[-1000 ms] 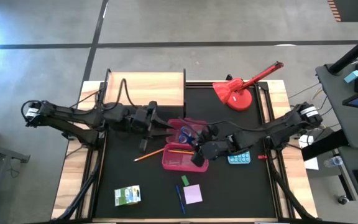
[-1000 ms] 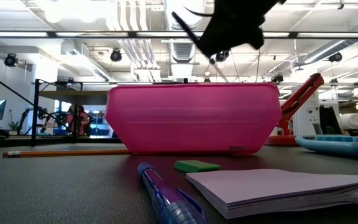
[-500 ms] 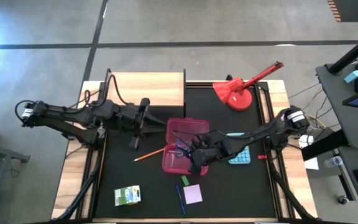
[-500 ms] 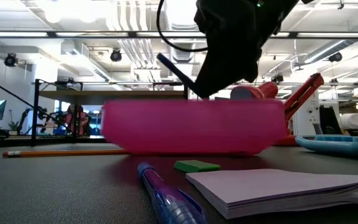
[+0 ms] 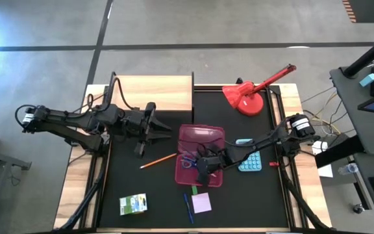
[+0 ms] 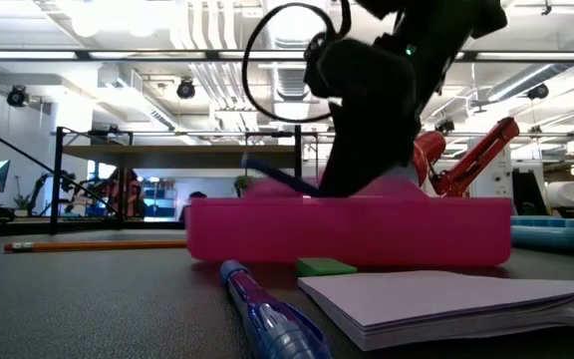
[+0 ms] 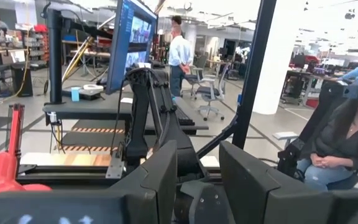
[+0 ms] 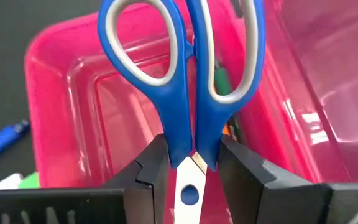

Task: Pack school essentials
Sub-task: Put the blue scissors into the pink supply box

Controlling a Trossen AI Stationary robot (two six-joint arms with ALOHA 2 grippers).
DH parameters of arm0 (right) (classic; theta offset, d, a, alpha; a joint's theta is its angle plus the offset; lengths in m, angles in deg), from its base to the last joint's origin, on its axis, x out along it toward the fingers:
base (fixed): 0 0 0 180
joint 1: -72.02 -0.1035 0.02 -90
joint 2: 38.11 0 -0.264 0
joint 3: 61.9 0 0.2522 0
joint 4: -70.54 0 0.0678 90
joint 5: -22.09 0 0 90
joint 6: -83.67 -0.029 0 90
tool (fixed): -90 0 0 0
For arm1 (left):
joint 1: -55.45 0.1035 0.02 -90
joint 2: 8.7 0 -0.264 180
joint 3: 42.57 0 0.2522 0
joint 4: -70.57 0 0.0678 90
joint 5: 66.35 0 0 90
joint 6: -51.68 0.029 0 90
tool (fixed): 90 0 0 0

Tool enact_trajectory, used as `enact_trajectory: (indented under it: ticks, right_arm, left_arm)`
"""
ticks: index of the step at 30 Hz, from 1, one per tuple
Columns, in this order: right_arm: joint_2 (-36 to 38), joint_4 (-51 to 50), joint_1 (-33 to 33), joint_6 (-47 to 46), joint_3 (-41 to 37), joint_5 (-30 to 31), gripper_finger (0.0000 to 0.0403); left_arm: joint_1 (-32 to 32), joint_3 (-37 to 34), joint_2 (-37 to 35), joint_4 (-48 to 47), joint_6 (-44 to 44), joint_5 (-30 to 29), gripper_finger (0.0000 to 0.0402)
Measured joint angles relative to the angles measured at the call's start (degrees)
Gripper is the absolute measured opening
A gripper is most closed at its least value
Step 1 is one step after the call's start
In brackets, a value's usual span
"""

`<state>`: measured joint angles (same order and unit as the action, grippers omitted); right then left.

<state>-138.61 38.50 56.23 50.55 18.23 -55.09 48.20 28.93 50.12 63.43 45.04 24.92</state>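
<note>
The open pink plastic box lies mid-table, and its near tray shows below my right gripper. My right gripper hangs over that tray, shut on the blue-handled scissors. A green pen lies inside the box. The orange pencil lies left of the box. The green eraser, blue pen, lilac pad and green-and-white box lie toward the near edge. My left gripper is open, left of the box and touching nothing. My right gripper pinches the scissors at the neck, where the blue handles meet the blades, just beyond the pivot screw. The fingers lie along the scissors and come slanting down from the table's right. The handle loops point away from the gripper, over the tray.
The light-blue tray lies right of the box, under the right arm. The red desk lamp stands at the far right. A wooden shelf stands at the far left. Bare black mat lies near-right.
My left gripper has drawn back from the pink box toward the table's left. The box, tall in the low view before, now lies low and wide, shifted slightly right. My right gripper has carried the scissors toward the near edge and down over the tray.
</note>
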Motion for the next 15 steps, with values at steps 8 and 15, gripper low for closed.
enact_trajectory:
  ticks: [8,15]
  right_arm:
    - [-0.82,-2.68,0.42,-1.9,0.0,0.05,0.0121]
    - [-0.73,-6.2,1.39,-3.31,-0.02,0.19,0.0169]
  left_arm:
    - [0.0,0.0,0.13,-0.18,0.0,0.0,0.0102]
    - [0.0,0.0,0.13,-0.16,-0.04,0.0,0.0102]
